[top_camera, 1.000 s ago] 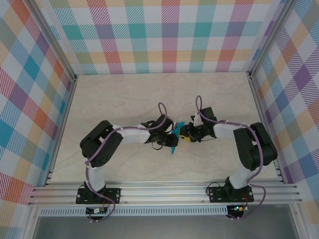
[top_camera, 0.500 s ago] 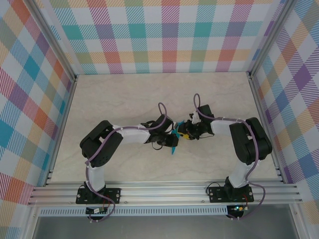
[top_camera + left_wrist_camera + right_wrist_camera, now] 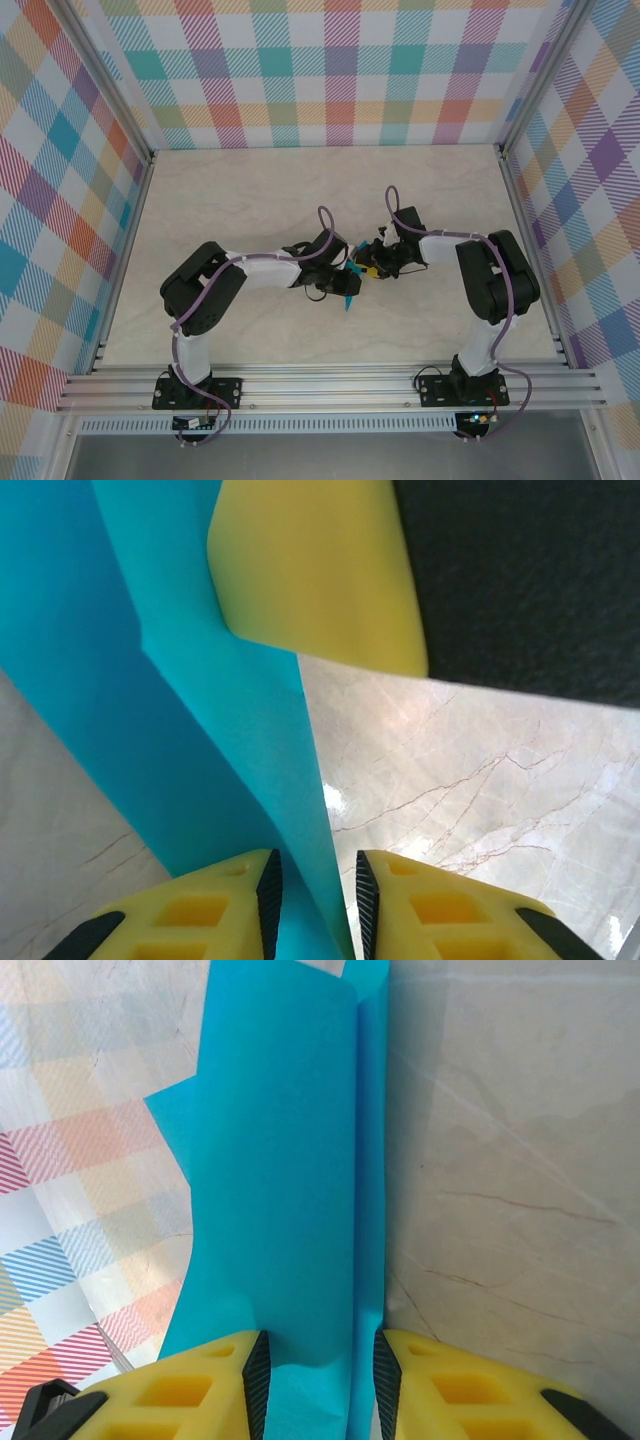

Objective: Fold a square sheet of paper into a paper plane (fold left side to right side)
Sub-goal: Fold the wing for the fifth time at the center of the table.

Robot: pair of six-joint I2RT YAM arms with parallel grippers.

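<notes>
The square sheet of paper is now a narrow, pointed turquoise paper plane (image 3: 346, 297), resting on the table between the two arms. My left gripper (image 3: 343, 282) reaches it from the left. In the left wrist view the paper plane (image 3: 200, 730) runs between the jaws of the left gripper (image 3: 313, 900), leaning on the left pad with a gap to the right pad: open. My right gripper (image 3: 366, 270) meets it from the right. In the right wrist view the layered paper plane (image 3: 280, 1160) fills the span between the pads of the right gripper (image 3: 315, 1380), which is part open around it.
The right gripper's yellow finger (image 3: 310, 570) and black body (image 3: 520, 580) hang just above the left jaws. Pale marble tabletop (image 3: 250, 200) lies all around. Plaid walls (image 3: 340, 70) and metal rails (image 3: 330, 385) bound the table.
The left jaws have parted and no longer pinch the paper. The right arm has drawn in to the left, its gripper staying on the paper. The paper's tip has shifted slightly.
</notes>
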